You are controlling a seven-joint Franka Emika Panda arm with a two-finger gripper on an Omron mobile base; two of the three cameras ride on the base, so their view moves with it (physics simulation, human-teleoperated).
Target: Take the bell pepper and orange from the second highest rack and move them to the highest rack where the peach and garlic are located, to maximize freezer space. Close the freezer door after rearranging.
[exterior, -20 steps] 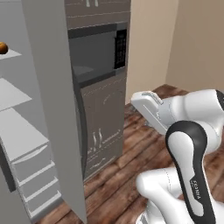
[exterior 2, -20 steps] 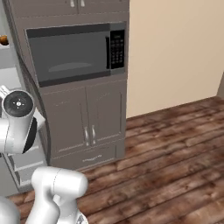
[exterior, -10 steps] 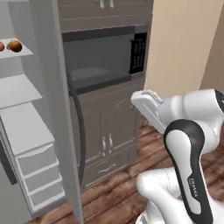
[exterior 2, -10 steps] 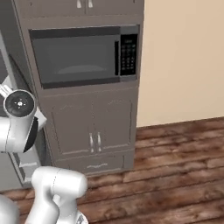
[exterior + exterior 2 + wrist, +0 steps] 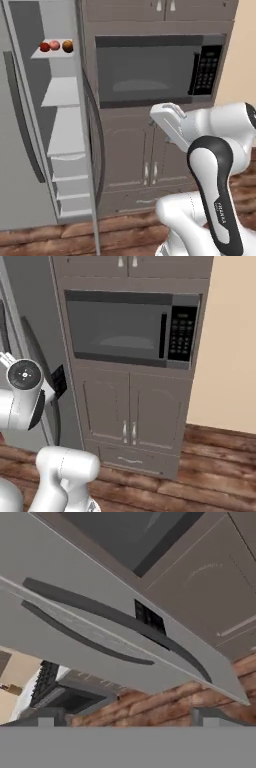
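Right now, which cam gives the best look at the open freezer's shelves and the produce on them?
Left base view. It looks into the tall grey freezer, showing pale shelves and three small round items, two reddish and one orange, on one upper shelf. Right base view catches just the outside of the freezer door. Hand view shows door panels and handles, no shelves.

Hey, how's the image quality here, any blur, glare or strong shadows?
Left base view: soft, slightly blurred render, flat even light, freezer interior shaded. Right base view: no glare on the oven glass. Hand view: tilted, the black handles cast no visible shadows.
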